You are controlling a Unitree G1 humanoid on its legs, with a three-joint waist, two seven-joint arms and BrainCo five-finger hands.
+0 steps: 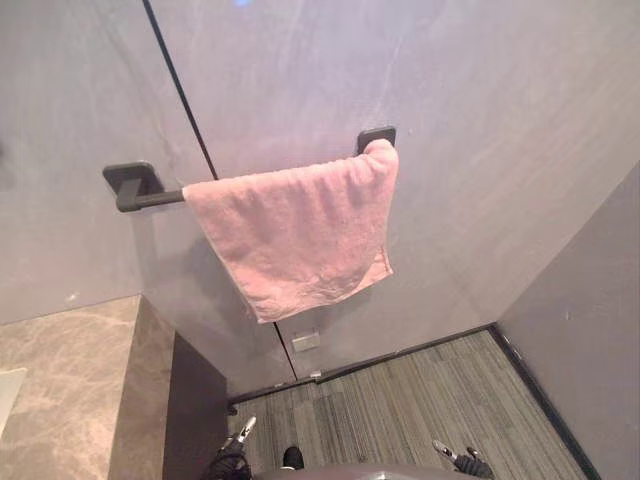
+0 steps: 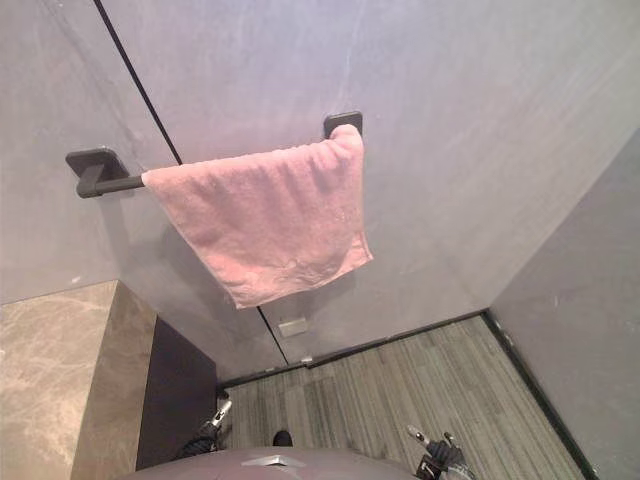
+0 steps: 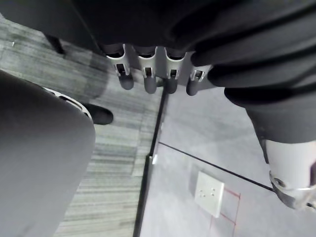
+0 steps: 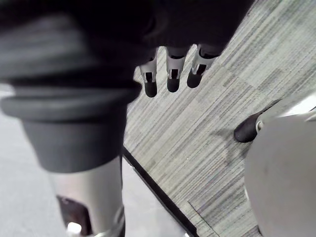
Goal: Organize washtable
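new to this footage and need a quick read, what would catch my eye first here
The pink towel stands out first: it hangs askew over a dark towel bar on the grey wall, pushed toward the bar's right end. Lower left is the corner of a marble-look counter. The left hand and right hand hang open and empty over the striped floor.

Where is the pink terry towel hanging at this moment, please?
The pink terry towel hangs at the centre of the head views, draped over the dark wall-mounted rail toward its right bracket, above and right of the marble counter.
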